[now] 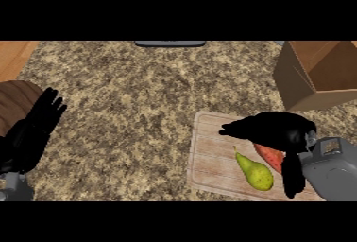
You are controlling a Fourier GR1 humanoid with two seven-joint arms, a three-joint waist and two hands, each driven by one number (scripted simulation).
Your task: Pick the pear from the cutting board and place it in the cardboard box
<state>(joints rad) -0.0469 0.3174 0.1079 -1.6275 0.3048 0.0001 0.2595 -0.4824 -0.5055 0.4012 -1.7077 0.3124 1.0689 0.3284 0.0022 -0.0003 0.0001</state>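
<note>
Ref = cutting board (213, 160), pale wood w/ grooves, lying flat on the speckled granite counter (132, 94) at lower right of the head view.

Pear (255, 173) – yellow-green, lying on its side on the board, fat end toward the board's near edge, thin stem end pointing up-left toward the board's middle. Nothing gripping it. Just right of it on the same board there's an orange-red item (270, 157), looks like a carrot or sweet potato, partly hidden – can't tell which.

Right hand (279, 130) sits over the board's far-right part, above the orange item, palm down. Fingers point left across the board, bunched and a bit bent, holding nothing. One long black digit (293, 177) hangs down along the board's right edge, just beside the pear's fat end – contact w/ pear can't be told. Grey forearm (333, 168) comes in past the board's right edge.

Cardboard box (317, 73) – beyond the board's far-right corner, apart from it, open top, flap up, tilted look from this angle.

Left hand (42, 118) well left of the board, across bare counter – fingers straight, pointing up, open, resting. Brown round object (15, 101) next to it, partly behind the hand. Grey bar (170, 43) at the counter's far edge, well beyond the board.
</note>
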